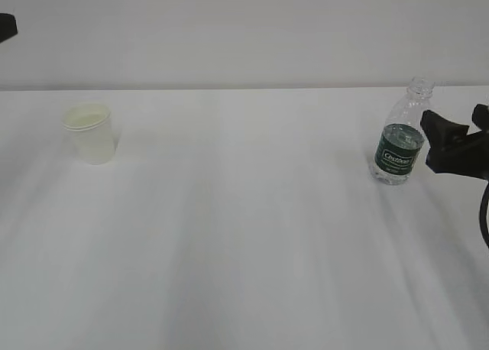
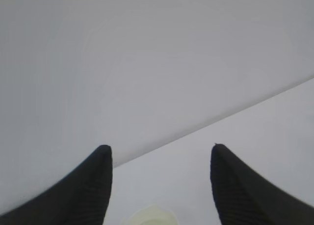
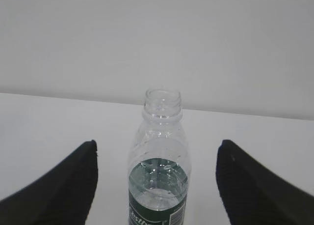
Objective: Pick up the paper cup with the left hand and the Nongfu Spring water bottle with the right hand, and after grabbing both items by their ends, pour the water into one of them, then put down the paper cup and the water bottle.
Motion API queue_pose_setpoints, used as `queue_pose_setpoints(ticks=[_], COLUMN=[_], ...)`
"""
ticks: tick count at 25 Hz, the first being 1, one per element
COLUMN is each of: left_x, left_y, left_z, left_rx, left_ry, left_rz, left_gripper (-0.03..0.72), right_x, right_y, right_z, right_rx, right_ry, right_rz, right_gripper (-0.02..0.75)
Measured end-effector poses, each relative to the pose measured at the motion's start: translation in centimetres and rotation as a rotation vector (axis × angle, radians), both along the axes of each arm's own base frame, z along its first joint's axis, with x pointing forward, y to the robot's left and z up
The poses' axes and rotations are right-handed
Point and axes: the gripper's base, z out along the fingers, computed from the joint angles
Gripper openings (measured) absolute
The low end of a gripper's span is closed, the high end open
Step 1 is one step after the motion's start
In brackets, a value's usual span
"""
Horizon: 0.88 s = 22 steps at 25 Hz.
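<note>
Exterior view, table: I see a plain white table (image 1: pixel 244 235) running back to a pale wall (image 1: pixel 244 29).
Exterior view, cup: the paper cup (image 1: pixel 90 132) stands upright on the far left part of the table, mouth up, cream inside showing, nothing touching it.
Exterior view, bottle: the water bottle (image 1: pixel 400 136) stands upright on the far right part, well apart from the cup, no cap on its neck, green label band facing me.
Exterior view, water: the water (image 1: pixel 402 134) fills the lower part of the bottle, its level about at the top of the label.
Exterior view, right hand: my right hand (image 1: pixel 451 142) comes in from the right edge at bottle height, its dark tips just beside the bottle; I cannot tell from here whether they touch it.
Exterior view, left hand: only a dark sliver of my left hand (image 1: pixel 6 27) shows at the upper left edge, above and well apart from the cup.
Left wrist view, left hand: the left hand (image 2: pixel 161 185) has its two black fingers spread, with nothing between them, so it is released.
Left wrist view, cup: just the rim of the cup (image 2: pixel 149 217) peeks in at the bottom edge, below the gap between the fingers.
Right wrist view, right hand: the right hand (image 3: pixel 157 185) has its fingers spread wide, released.
Right wrist view, bottle: the bottle (image 3: pixel 159 166) stands upright between the two fingers, clear of both, white table showing on each side.
Right wrist view, water: the water (image 3: pixel 158 185) sits in the lower body, the neck above it clear.
</note>
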Motion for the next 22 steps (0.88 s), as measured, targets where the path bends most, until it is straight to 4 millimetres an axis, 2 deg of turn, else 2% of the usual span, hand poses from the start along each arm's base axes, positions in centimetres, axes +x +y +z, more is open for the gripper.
queue_pose_setpoints(ticks=[8,13,22], left_x=[-3.1,-5.1,-9.5], left_y=[-0.2,-0.6,-2.1], left_z=[4.6,6.7,8.1], left_rx=[0.008,-0.002,0.345], left_ry=[-0.053,-0.077,-0.093], left_rz=[0.1,0.121,0.018], left_gripper=[0.452,0.452,0.452], right_x=[-1.8,-2.8,-3.4], right_y=[-0.2,-0.3,-0.3], right_z=[3.8,5.5,6.4], right_rx=[-0.016,-0.02,-0.007], right_ry=[-0.013,-0.043,-0.064], right_rz=[-0.012,-0.017,-0.02], right_gripper=[0.564,0.564,0.564])
